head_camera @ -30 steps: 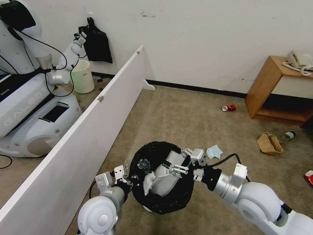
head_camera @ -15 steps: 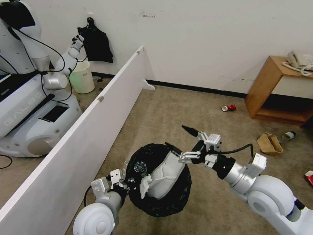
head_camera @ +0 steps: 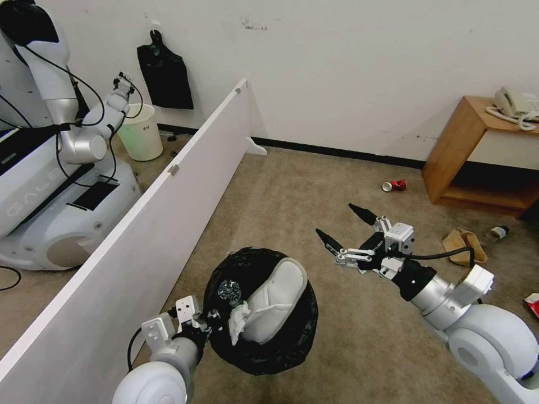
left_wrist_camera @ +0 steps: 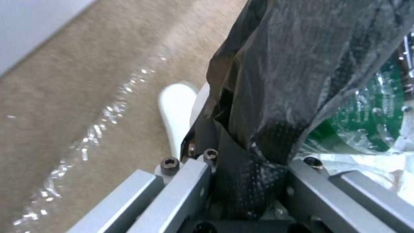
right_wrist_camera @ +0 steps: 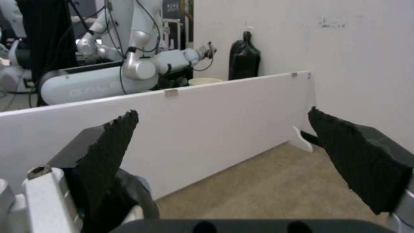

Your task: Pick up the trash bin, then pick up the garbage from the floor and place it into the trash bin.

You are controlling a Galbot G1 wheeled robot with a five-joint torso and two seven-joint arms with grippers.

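Gripping the black liner at the rim of the trash bin (head_camera: 261,314), the left hand (head_camera: 209,322) holds it at seven o'clock in the head view, beside the white partition (head_camera: 140,224). A white slipper (head_camera: 275,300), a tissue (head_camera: 237,327) and a clear bottle (head_camera: 229,290) sit inside. At four o'clock the right hand (head_camera: 342,230) hangs above the carpet (head_camera: 292,196) with its black fingers (head_camera: 362,213) spread apart and empty. A red can (head_camera: 394,185) and brown paper bag (head_camera: 463,246) lie toward two o'clock, near a wooden bench (head_camera: 477,151).
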